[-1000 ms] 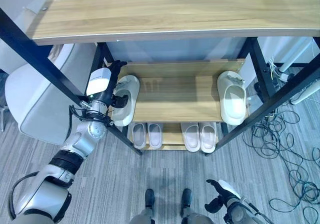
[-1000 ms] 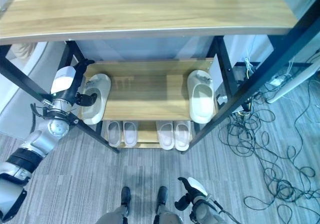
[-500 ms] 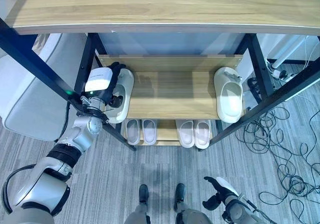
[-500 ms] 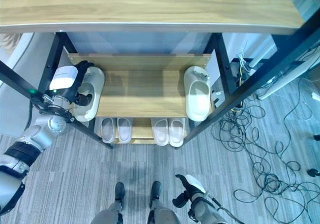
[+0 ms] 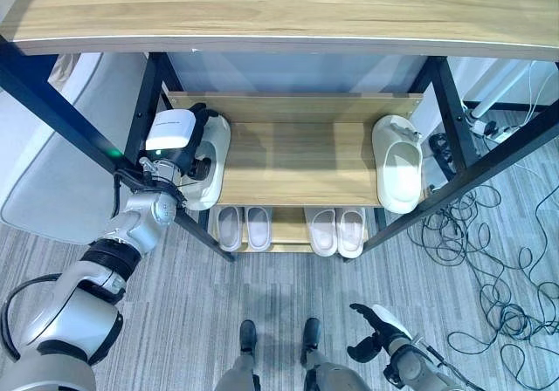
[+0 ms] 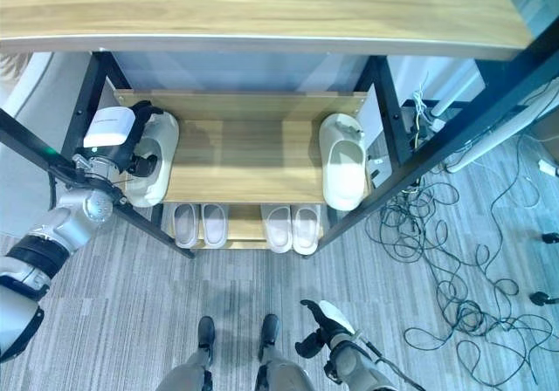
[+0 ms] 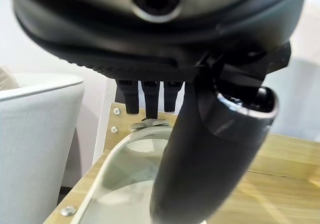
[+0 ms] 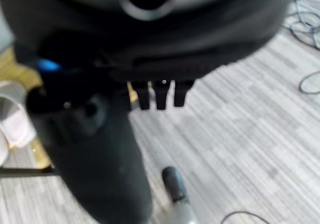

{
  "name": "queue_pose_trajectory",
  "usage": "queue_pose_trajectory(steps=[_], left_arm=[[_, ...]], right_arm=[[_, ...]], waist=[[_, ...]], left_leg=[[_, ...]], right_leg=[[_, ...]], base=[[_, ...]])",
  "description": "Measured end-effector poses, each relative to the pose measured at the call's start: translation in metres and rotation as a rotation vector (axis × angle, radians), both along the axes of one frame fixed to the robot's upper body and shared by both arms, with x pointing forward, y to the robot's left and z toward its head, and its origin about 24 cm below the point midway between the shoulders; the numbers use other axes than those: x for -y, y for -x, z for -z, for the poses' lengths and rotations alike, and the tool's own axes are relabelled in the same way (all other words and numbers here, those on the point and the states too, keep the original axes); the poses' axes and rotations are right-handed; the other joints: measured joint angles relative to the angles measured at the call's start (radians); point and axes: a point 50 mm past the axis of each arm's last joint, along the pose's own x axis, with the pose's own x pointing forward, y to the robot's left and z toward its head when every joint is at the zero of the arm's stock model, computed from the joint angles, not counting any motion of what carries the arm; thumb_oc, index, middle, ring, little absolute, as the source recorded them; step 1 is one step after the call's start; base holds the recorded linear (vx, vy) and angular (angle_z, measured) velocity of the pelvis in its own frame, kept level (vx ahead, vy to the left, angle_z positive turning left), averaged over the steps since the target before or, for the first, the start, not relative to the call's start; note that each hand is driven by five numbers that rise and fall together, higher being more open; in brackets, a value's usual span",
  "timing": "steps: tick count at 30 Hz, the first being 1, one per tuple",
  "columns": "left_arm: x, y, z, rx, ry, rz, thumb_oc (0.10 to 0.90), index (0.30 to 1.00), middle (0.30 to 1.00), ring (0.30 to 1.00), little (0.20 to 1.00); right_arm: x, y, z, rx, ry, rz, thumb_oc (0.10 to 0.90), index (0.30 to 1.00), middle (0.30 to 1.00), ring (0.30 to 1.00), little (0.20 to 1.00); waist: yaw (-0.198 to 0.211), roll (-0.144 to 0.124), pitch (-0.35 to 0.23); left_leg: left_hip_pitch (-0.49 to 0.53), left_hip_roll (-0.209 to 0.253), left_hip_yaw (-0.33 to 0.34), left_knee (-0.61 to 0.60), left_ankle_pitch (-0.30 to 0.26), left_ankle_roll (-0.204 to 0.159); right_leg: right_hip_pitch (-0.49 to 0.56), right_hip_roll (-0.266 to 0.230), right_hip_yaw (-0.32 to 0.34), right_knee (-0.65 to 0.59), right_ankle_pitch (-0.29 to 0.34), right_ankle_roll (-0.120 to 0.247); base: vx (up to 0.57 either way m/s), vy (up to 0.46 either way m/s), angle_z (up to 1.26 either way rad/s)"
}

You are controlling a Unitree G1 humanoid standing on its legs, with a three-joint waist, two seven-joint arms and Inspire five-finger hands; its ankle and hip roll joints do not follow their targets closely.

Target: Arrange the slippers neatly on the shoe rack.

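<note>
The left hand [image 5: 188, 147] is closing on the pale moulded foam slipper [image 5: 210, 151] at the left end of the wooden shoe rack shelf [image 5: 297, 160], fingers still open around its rim. The slipper appears light, semi-stiff and smooth; the rim of the foot opening likely offers the firmest hold. The right hand [image 5: 374, 334] hangs low with relaxed fingers, holding nothing.

The left hand [image 5: 179, 147] has moved down and is closing on the rim of the left slipper [image 5: 210, 160] on the middle shelf [image 5: 297, 155]; the slipper is lying in much the same place at the left side.
</note>
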Motion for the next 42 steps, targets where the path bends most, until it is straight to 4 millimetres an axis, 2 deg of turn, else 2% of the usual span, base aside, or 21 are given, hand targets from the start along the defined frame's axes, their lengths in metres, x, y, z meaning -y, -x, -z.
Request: queue_pose_trajectory(steps=[7,12,17,21,24,27,32,38,42], left_arm=[[0.003,0.0,-0.014,0.052,0.044,0.016,0.4,0.3,0.3,0.3,0.3],[0.005,0.004,-0.005,0.036,0.104,0.026,0.4,0.3,0.3,0.3,0.3],[0.02,0.008,0.003,0.026,0.15,0.081,0.4,0.3,0.3,0.3,0.3],[0.04,0.01,0.007,0.028,0.285,0.133,0.4,0.3,0.3,0.3,0.3],[0.057,0.013,0.011,0.03,0.378,0.181,0.4,0.3,0.3,0.3,0.3],[0.064,0.014,0.008,0.036,0.412,0.212,0.4,0.3,0.3,0.3,0.3],[0.067,0.014,0.007,0.033,0.446,0.22,0.4,0.3,0.3,0.3,0.3],[0.078,0.013,0.009,0.013,0.48,0.248,0.4,0.3,0.3,0.3,0.3],[0.086,0.013,0.011,0.003,0.512,0.266,0.4,0.3,0.3,0.3,0.3]], right_arm=[[-0.005,-0.005,-0.004,0.024,-0.016,-0.017,0.8,0.9,0.9,0.9,0.9],[-0.009,-0.008,-0.007,0.043,-0.036,-0.019,0.8,0.9,0.9,0.9,0.9],[-0.008,-0.006,-0.005,0.037,-0.035,-0.015,0.8,0.9,0.9,0.9,0.9],[-0.007,-0.002,-0.004,0.028,-0.035,-0.007,0.8,0.9,0.9,0.9,0.9],[-0.002,-0.003,-0.005,0.037,-0.033,0.019,0.8,0.9,0.9,0.9,0.9],[0.002,-0.002,-0.006,0.04,-0.025,0.027,0.8,0.9,0.9,0.9,0.9],[0.01,0.003,-0.005,0.025,-0.005,0.034,0.8,0.9,0.9,0.9,0.9],[0.008,0.002,-0.007,0.037,-0.013,0.03,0.8,0.9,0.9,0.9,0.9],[0.012,0.001,-0.01,0.055,-0.017,0.049,0.8,0.9,0.9,0.9,0.9]], waist=[[0.004,0.0,0.0],[0.004,0.0,0.0],[0.011,0.0,0.0],[0.012,0.003,0.002],[0.012,0.02,0.011],[-0.002,0.038,0.019],[-0.008,0.045,0.02],[-0.031,0.057,0.019],[-0.04,0.098,0.019]], left_leg=[[-0.004,-0.001,0.008,0.0,0.0,0.0],[0.009,0.0,0.009,0.0,0.0,0.0],[0.012,-0.001,0.009,0.0,0.0,0.0],[0.012,-0.001,0.013,0.0,0.0,0.0],[0.011,-0.004,0.02,0.0,0.0,0.0],[0.013,-0.004,0.024,0.0,0.0,0.0],[0.02,-0.002,0.053,0.0,0.0,0.0],[0.025,-0.002,0.067,0.0,0.0,0.001],[0.027,-0.003,0.08,0.0,-0.004,0.006]], right_leg=[[-0.005,-0.001,0.003,0.0,0.004,-0.005],[0.008,-0.001,0.004,0.0,0.003,-0.005],[0.012,-0.001,0.003,0.0,0.001,-0.001],[0.009,-0.001,0.01,0.0,0.001,-0.001],[0.005,-0.004,0.023,0.0,0.003,-0.002],[0.002,-0.004,0.028,0.0,0.009,-0.008],[-0.003,-0.003,0.052,0.0,0.011,-0.011],[-0.006,-0.002,0.07,0.0,0.012,-0.01],[-0.012,-0.003,0.086,0.0,0.016,-0.004]], base=[[0.0,0.0,0.0],[0.0,0.0,0.0],[0.0,0.0,0.0],[-0.01,0.001,-0.02],[0.0,-0.002,-0.07],[0.01,-0.006,-0.09],[0.03,0.003,-0.15],[0.02,0.007,-0.1],[0.02,0.009,-0.09]])
